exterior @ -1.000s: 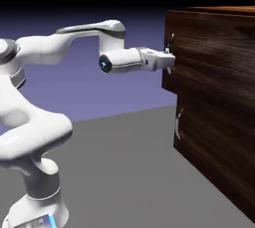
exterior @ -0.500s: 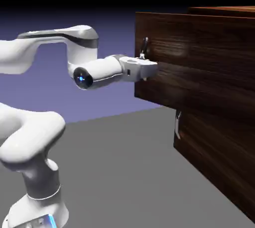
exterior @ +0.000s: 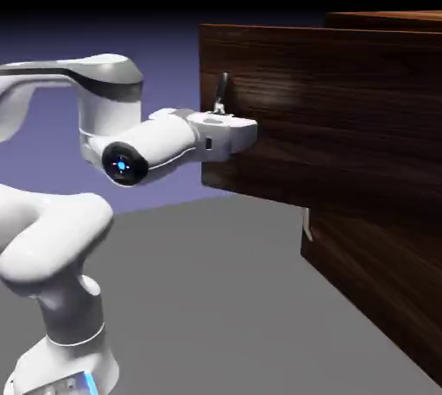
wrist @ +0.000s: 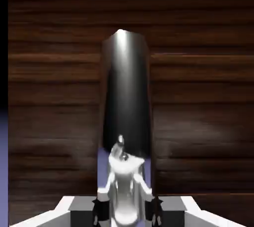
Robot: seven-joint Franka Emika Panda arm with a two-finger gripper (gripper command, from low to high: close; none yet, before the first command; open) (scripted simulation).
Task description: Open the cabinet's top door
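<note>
Gripper clamped on the upright silver handle, its long axis running up from our fingertips, top door ajar at the cabinet's upper front, so we likely keep swinging it outward.

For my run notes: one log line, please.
white two-finger tool: shut on silver bar handle | dark wood-grain upper door: swung out

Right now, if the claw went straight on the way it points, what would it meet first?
Most likely the handle between its fingertips, then the top door's wood behind; how deep that gap is, I cannot tell.
</note>
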